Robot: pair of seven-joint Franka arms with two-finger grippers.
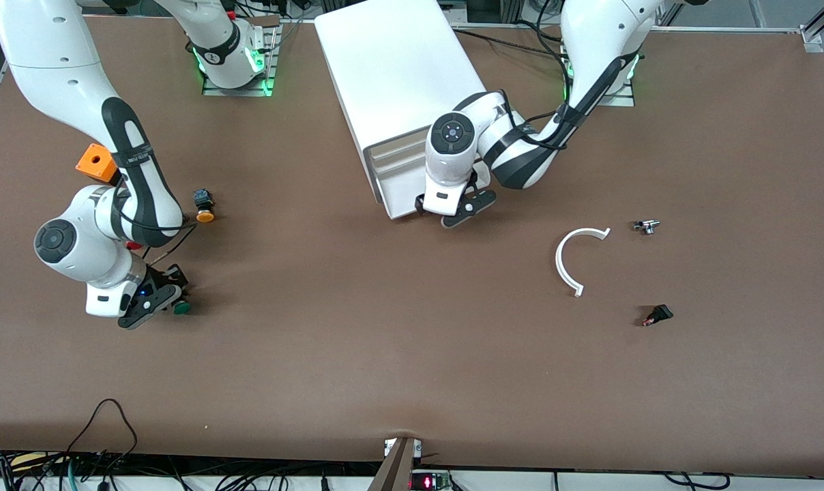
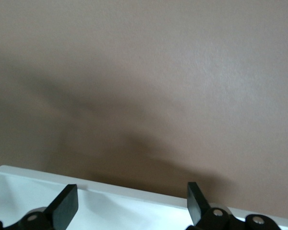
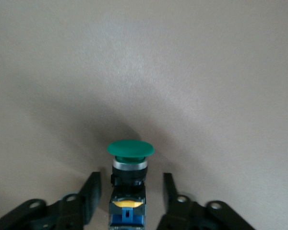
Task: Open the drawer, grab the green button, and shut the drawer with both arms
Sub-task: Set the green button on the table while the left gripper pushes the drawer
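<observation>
The green-capped button (image 3: 130, 167) lies on the table between the fingers of my right gripper (image 3: 129, 184), with a gap on each side; the gripper is open. In the front view its green cap (image 1: 181, 307) shows beside the right gripper (image 1: 172, 296), low at the right arm's end of the table. My left gripper (image 1: 453, 208) is open, its fingers wide apart at the front of the white drawer cabinet (image 1: 398, 88). The left wrist view shows the left gripper (image 2: 132, 194) over the white front edge (image 2: 115, 199), empty.
An orange-yellow-capped button (image 1: 204, 208) and an orange cube (image 1: 97, 162) lie near the right arm. A red cap (image 1: 134, 245) peeks out under that arm. A white curved piece (image 1: 576, 259), a small metal part (image 1: 646, 226) and a small black part (image 1: 657, 315) lie toward the left arm's end.
</observation>
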